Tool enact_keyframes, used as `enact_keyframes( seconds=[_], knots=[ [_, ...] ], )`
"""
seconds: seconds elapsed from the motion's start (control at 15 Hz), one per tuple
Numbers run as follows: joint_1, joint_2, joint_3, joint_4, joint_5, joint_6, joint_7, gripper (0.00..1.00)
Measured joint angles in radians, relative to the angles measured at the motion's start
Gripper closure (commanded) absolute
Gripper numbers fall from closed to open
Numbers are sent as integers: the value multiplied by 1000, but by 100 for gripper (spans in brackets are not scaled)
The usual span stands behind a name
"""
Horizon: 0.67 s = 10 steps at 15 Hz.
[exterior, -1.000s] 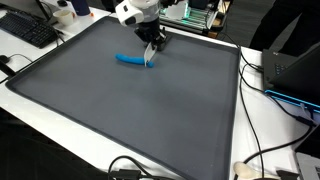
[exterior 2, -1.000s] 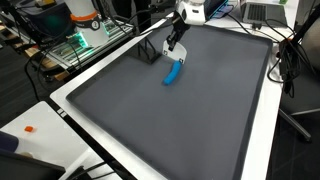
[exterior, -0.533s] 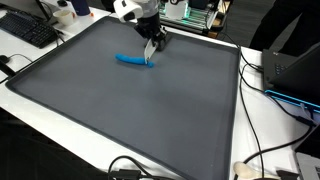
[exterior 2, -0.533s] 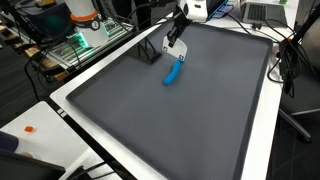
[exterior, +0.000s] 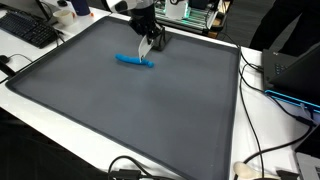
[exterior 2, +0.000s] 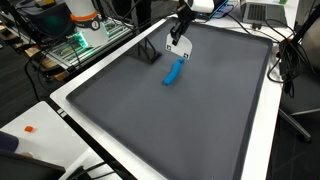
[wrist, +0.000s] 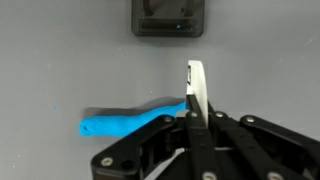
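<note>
Raised a little, end effector (exterior: 149, 52) (jaws pressed together) hovers just above blue object (exterior: 133, 61).

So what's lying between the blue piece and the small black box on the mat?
Nothing: in the wrist view only bare grey mat separates the blue piece from the black box; the shut hand stands just beside that stretch.

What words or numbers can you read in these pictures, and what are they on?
No text can be read anywhere.
Keyboard: keys too small to read.
Black box: only a tiny light, no letters showing.
Blue object: plain, no marks.
</note>
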Motion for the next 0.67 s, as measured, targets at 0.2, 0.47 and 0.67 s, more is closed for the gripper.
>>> enact_keyframes(
  seconds=[0.2, 0.47, 0.67],
  knots=[
    [-3, 3, -11, 0, -8, 12, -1, 99],
    [-5, 15, -21, -1, -12, 50, -4, 99],
    [-7, 28, -25, -2, -16, 81, -4, 99]
  ],
)
